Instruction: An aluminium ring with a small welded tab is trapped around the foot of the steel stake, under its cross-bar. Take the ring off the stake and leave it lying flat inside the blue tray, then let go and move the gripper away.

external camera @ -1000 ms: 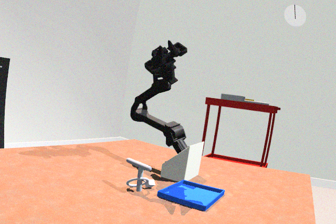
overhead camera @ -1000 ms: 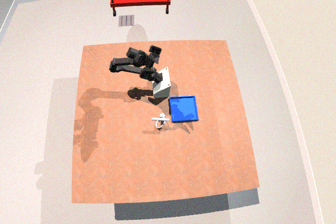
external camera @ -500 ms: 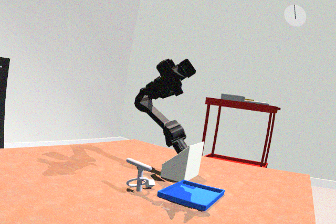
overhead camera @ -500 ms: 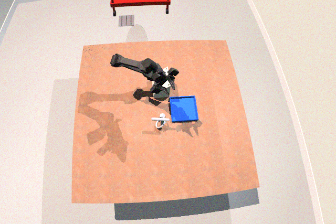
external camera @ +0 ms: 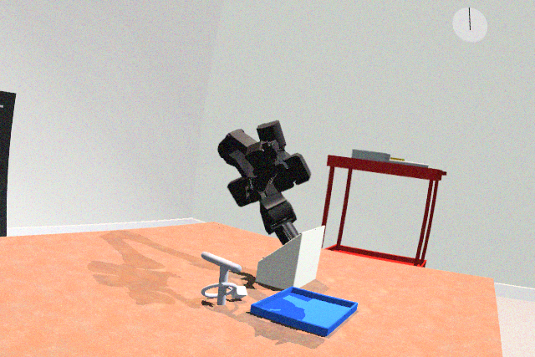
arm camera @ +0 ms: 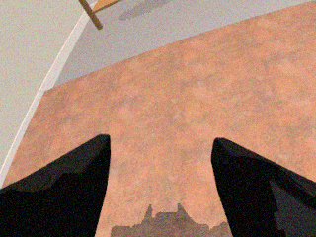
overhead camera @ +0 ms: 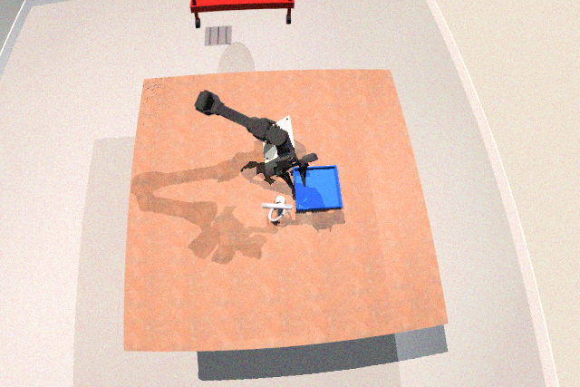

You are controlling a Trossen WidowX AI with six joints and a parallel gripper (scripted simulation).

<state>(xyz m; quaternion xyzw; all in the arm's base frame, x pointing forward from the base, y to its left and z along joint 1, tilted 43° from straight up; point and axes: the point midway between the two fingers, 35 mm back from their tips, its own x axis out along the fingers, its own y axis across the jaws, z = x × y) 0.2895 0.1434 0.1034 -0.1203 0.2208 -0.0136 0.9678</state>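
Seen around the post of the stake [overhead camera: 268, 206] [external camera: 223, 280], beneath its bar [overhead camera: 285, 207] [external camera: 218, 261]: the ring [overhead camera: 270, 216] [external camera: 211, 297], with its tab [overhead camera: 280, 198] [external camera: 241, 291] sticking out on the side toward the base [overhead camera: 286, 127] [external camera: 312, 253]. Not off the stake, and so not in the tray [overhead camera: 339, 186] [external camera: 293, 323]. Impossible to tell whether touching the counter [overhead camera: 327, 279] [external camera: 129, 331] [arm camera: 158, 99] or just above it.

Placed near the middle of the counter, well in from all four corners: stake and ring. Set just beside them, on the side toward the right edge in the top view: the blue tray, with a patch of shade across part of its floor. Standing between these and the far edge, the one facing the cart [overhead camera: 242, 6] [external camera: 384, 166]: the pale base. Bent from there toward the far left corner, then folded back toward the middle: the arm [overhead camera: 234, 116] [external camera: 278, 215].

Raised above the counter near stake and tray: the gripper [overhead camera: 299, 190] [external camera: 265, 171] [arm camera: 162, 146]. Opened partway, neither wide nor narrow, with nothing held; apart from ring and stake.
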